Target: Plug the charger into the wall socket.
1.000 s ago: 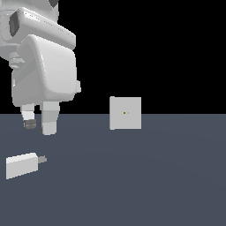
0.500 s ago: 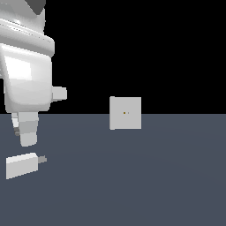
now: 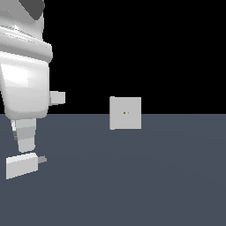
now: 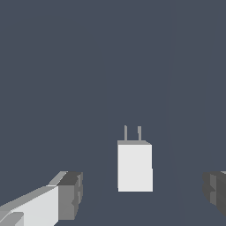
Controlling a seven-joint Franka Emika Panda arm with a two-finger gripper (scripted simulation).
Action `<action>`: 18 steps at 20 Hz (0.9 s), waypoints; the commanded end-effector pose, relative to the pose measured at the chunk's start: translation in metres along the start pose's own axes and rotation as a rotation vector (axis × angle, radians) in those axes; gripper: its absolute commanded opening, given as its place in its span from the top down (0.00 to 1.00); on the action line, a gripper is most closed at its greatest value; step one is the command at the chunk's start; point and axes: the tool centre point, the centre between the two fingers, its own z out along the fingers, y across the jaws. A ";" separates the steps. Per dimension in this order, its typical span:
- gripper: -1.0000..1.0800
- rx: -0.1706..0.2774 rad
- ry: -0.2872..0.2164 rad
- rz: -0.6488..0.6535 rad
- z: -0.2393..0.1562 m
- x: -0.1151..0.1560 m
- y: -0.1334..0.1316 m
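The end effector (image 4: 141,194) gaped wide above the charger (image 4: 134,166), one finger (image 4: 216,190) cut off at the frame edge; the wall socket (image 3: 126,113) stood well apart.

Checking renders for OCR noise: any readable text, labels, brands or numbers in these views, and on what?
None. No words, brands, numbers or signs appear in either view.
The charger is plain white with bare grey prongs.
The wall socket shows only two tiny dots at its centre, not characters.
The gripper and the arm body show no markings; the floor is plain grey.
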 end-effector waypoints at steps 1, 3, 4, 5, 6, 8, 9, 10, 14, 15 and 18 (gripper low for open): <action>0.04 -0.001 0.000 0.000 0.008 -0.001 0.000; 0.04 -0.001 -0.001 0.002 0.017 -0.001 0.001; 0.04 -0.001 -0.001 0.002 0.022 -0.002 0.001; 0.04 -0.001 -0.001 0.002 0.027 -0.002 0.001; 0.04 -0.001 -0.001 0.002 0.031 -0.002 0.001; 0.04 -0.001 -0.001 0.003 0.038 -0.002 0.001; 0.04 -0.001 -0.001 0.003 0.040 -0.003 0.000; 0.04 -0.001 -0.001 0.003 0.042 -0.003 0.000; 1.00 -0.001 -0.001 0.003 0.044 -0.003 0.000; 1.00 -0.001 -0.001 0.003 0.044 -0.003 0.000; 1.00 -0.001 -0.001 0.003 0.044 -0.003 0.000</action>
